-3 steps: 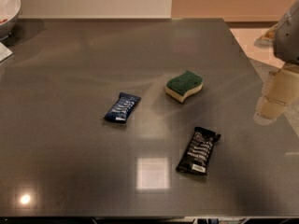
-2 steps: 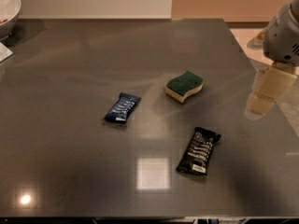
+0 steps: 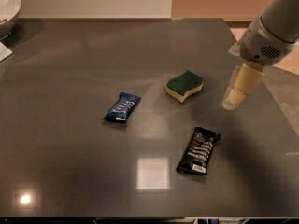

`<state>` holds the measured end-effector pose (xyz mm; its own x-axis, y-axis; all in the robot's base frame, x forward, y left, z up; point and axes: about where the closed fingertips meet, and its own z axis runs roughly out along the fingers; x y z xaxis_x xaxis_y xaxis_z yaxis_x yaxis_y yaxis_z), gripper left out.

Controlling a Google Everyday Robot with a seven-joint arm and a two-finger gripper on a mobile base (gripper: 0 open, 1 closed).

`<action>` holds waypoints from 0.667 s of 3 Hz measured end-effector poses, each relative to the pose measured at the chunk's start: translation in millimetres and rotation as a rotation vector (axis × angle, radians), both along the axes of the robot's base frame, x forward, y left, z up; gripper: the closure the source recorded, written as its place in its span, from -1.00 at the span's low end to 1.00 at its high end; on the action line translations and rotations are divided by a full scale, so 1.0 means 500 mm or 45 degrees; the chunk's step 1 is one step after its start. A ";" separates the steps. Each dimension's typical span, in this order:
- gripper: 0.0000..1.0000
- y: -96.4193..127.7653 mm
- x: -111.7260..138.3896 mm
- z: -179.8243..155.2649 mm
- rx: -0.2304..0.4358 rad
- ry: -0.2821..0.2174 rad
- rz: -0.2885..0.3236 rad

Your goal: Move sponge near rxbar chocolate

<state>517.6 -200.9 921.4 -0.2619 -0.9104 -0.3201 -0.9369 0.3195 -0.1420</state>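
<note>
The sponge, dark green on top with a pale yellow body, lies flat near the middle of the dark table. The rxbar chocolate, a black wrapper with white lettering, lies nearer the front, below and slightly right of the sponge. The gripper hangs from the arm at the right, above the table, to the right of the sponge and apart from it. It holds nothing.
A shorter blue-wrapped bar lies left of the sponge. A white bowl stands at the far left corner. The table's right edge runs close behind the gripper.
The arm and gripper have moved left, from past the table's right edge in over the table towards the sponge. The sponge and both bars have not moved.
</note>
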 end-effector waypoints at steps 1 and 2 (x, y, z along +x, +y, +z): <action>-1.00 0.013 0.057 -0.048 0.046 0.038 -0.011; -1.00 0.037 0.099 -0.091 0.087 0.076 -0.007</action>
<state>567.0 -182.3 876.1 -0.2871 -0.8856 -0.3650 -0.9412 0.3316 -0.0641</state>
